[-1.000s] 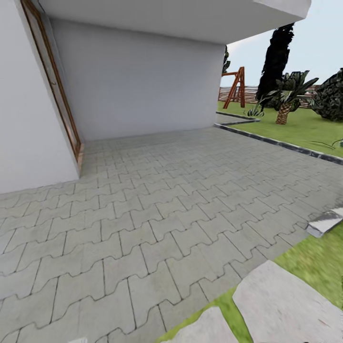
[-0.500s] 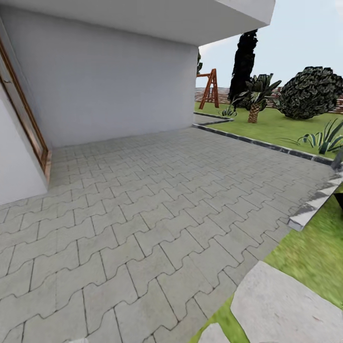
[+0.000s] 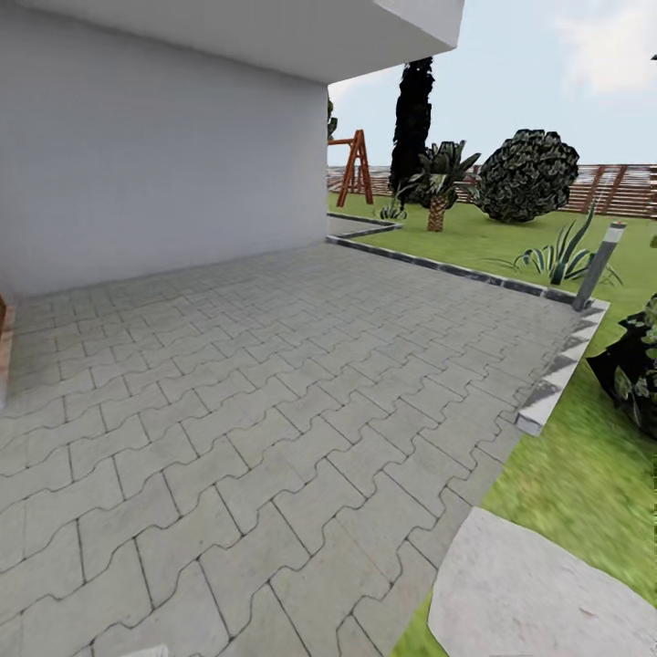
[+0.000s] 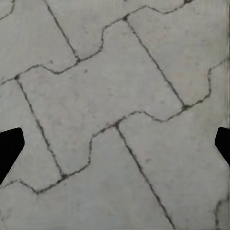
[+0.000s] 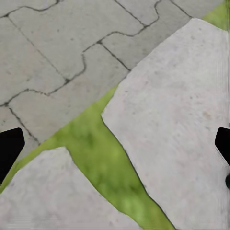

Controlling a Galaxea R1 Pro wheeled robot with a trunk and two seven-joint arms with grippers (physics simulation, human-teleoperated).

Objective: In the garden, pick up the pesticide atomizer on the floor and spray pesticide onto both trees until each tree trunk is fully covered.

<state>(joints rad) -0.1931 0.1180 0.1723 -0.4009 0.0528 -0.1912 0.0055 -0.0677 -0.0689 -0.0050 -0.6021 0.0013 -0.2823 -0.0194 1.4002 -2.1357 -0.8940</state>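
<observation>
While the pesticide atomizer and the two grey-trunked trees cannot be made out from this spot, the garden lawn [image 3: 584, 465] lies at the right of the head view, beyond a grey curb [image 3: 553, 383] that borders the paved patio [image 3: 274, 401]. A pale stepping stone [image 3: 529, 593] lies in the grass near the bottom right corner, close to the edge of the paving. Farther back on the lawn stand a short palm [image 3: 440, 187], a narrow near-black cypress [image 3: 412, 123], a round dark bush [image 3: 527, 175] and a wooden swing frame [image 3: 354, 168]. A brown slat fence [image 3: 620, 190] closes the garden behind them. A spiky plant [image 3: 561, 260] and a grey lamp post [image 3: 599, 265] stand near the far corner of the curb, and a dark leafy shrub [image 3: 634, 365] is at the right edge. A white house wall [image 3: 164, 155] with an overhanging roof rises at the left.

On the left wrist view, the left gripper [image 4: 115, 143] is spread wide, its dark fingertips [image 4: 8, 146] at both sides of the picture, above interlocking pavers [image 4: 110, 96]. On the right wrist view, the right gripper [image 5: 115, 143] is also spread wide above stepping stones [image 5: 177, 120], with a strip of grass [image 5: 103, 158] between them.
</observation>
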